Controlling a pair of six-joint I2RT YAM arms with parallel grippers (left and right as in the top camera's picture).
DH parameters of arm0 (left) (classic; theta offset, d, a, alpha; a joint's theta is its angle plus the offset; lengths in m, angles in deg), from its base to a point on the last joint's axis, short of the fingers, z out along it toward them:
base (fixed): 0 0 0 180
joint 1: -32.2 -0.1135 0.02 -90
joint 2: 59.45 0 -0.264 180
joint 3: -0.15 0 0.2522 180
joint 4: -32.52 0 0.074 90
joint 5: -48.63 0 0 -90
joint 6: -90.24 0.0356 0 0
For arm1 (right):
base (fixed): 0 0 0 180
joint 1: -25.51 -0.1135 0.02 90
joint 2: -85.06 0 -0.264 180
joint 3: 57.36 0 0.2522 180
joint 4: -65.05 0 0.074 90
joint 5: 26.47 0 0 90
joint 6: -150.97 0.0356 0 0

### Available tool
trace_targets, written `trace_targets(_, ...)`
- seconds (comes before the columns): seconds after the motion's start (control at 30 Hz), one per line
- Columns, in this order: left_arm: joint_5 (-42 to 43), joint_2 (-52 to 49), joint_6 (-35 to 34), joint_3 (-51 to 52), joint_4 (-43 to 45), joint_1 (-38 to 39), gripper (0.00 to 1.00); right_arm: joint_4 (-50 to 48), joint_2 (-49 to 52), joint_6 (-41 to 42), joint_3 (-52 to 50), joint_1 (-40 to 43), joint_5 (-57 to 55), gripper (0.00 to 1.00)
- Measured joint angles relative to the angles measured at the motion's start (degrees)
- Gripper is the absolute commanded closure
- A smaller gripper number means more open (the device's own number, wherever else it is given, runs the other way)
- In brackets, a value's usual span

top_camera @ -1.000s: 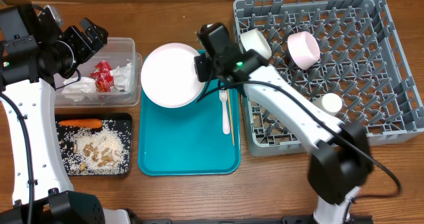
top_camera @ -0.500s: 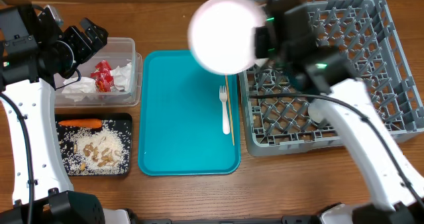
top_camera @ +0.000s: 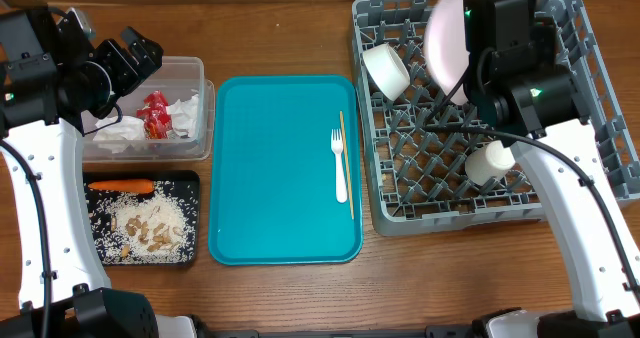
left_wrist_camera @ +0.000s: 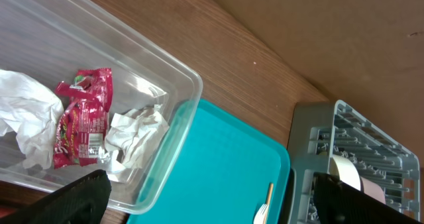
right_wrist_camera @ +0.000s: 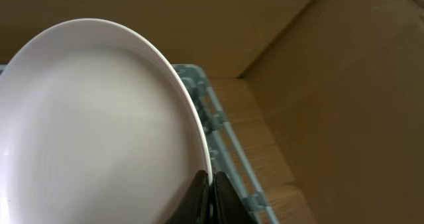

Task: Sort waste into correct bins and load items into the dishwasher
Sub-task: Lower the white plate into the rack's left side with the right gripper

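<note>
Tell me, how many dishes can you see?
4: a bowl and a pink cup at the rack's back, a cup near its front, a plate in the right gripper. The arm may hide more.

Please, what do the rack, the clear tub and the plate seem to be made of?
Rack: probably moulded plastic, grey and matte, with a thin lattice and pegs in one piece.
Tub: clear, glossy plastic; its wall is see-through, with glints.
Plate: smooth and white with a faint sheen; ceramic or melamine, I cannot tell.
</note>
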Motion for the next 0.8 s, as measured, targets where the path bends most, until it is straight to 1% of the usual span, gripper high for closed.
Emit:
trace_targets(0.33,0.0,0.0,0.0,0.0,0.0,0.0,0.00,0.7,0.6,-0.2,-0.3,0.0,-8.0,0.96)
trace_targets(0.53,0.0,0.0,0.0,0.0,0.0,0.0,0.00,1.1,0.6,-0.2,-3.1,-0.2,-11.3,0.96)
trace_targets(0.8,0.0,0.0,0.0,0.0,0.0,0.0,0.00,1.3,0.6,-0.3,-5.9,-4.8,-12.4,0.96)
